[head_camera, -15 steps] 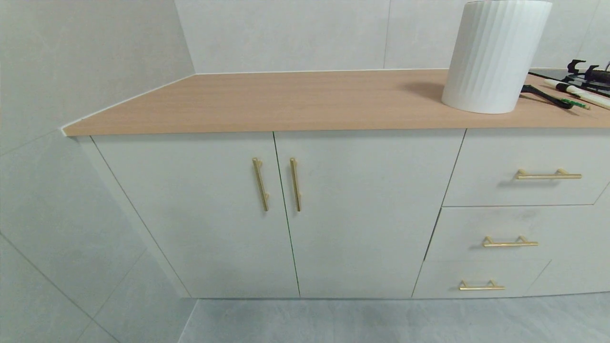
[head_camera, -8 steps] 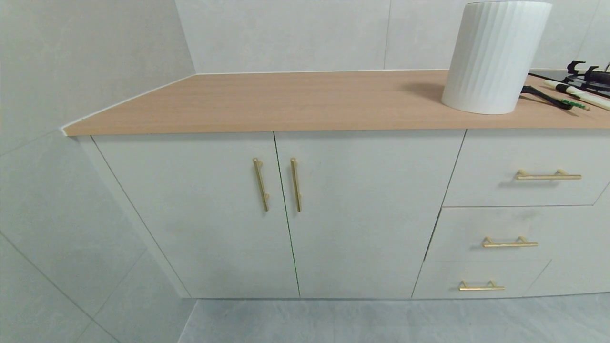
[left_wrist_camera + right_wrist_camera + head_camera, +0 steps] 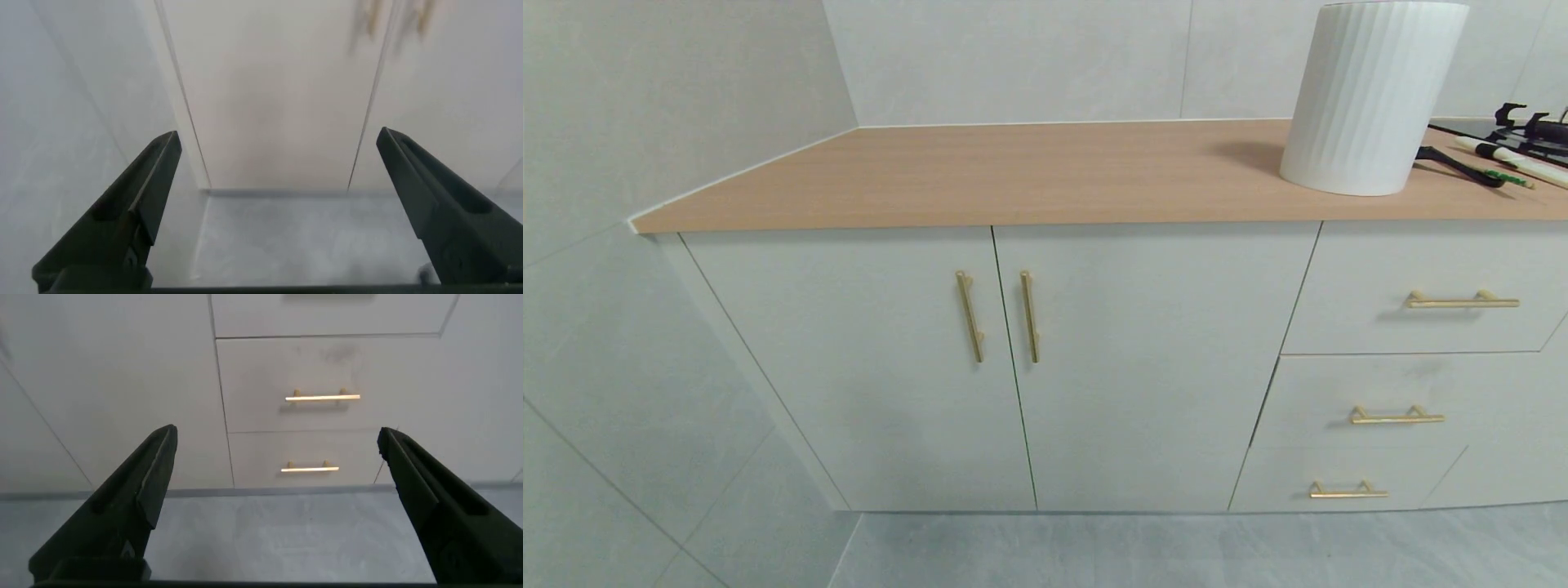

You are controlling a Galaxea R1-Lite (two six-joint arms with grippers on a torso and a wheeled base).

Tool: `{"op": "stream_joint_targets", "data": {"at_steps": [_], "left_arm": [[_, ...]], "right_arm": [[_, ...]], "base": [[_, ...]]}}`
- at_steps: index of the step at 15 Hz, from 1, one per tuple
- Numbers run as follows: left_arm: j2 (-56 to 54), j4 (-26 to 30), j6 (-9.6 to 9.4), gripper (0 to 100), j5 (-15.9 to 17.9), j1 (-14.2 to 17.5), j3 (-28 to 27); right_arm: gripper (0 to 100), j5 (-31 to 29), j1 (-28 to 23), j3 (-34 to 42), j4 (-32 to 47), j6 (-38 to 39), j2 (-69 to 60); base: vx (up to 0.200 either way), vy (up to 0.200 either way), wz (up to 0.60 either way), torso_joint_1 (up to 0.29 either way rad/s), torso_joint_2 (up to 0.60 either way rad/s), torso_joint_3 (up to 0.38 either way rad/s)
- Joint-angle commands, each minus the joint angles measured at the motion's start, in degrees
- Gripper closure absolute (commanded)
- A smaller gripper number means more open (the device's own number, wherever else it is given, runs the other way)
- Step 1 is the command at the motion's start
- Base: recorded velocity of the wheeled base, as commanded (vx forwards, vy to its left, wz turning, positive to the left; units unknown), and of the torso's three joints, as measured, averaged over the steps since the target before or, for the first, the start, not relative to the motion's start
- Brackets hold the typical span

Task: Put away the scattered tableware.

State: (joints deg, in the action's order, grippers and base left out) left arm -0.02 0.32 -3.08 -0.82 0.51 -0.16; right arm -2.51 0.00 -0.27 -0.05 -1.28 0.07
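At the far right of the light wooden counter, we see the scattered tableware: a slim black utensil and a white-handled piece, cut off by the view's edge and hard to identify. Just beside them stands a tall white ribbed cylinder; we cannot see inside it. Our left gripper and right gripper hang low before the pale cabinet fronts, fingers spread wide, holding nothing.

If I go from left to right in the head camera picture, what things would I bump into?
Left door handle → right door handle → white ribbed container → black utensil.
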Motion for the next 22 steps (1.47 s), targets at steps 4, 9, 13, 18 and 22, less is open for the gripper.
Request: {"op": "stream_joint_targets", "data": {"at_steps": [4,9,13,18,22], "left_arm": [[0.0,-0.2,2.73,0,0.0,0.0,0.2],[0.0,-0.3,3.35,0,-0.1,0.0,0.2],[0.0,-0.2,3.26,0,0.0,0.0,0.2],[0.0,-0.3,3.17,0,-0.1,0.0,0.2],[0.0,-0.2,3.17,0,-0.1,0.0,0.2]], "right_arm": [[0,0.0,0.0,0.2,0.1,0.5,-0.1],[0,0.0,0.0,0.2,0.1,0.8,-0.1],[0,0.1,0.0,0.2,0.1,0.8,-0.1],[0,0.1,0.0,0.2,0.1,0.8,-0.1],[0,0.1,0.0,0.2,0.2,0.8,-0.1]], "base": [[0.0,0.0,0.0,0.0,0.0,0.0],[0.0,0.0,0.0,0.0,0.0,0.0],[0.0,0.0,0.0,0.0,0.0,0.0],[0.0,-0.12,0.0,-0.001,0.0,0.002],[0.0,-0.2,0.0,0.008,0.0,0.005]]}}
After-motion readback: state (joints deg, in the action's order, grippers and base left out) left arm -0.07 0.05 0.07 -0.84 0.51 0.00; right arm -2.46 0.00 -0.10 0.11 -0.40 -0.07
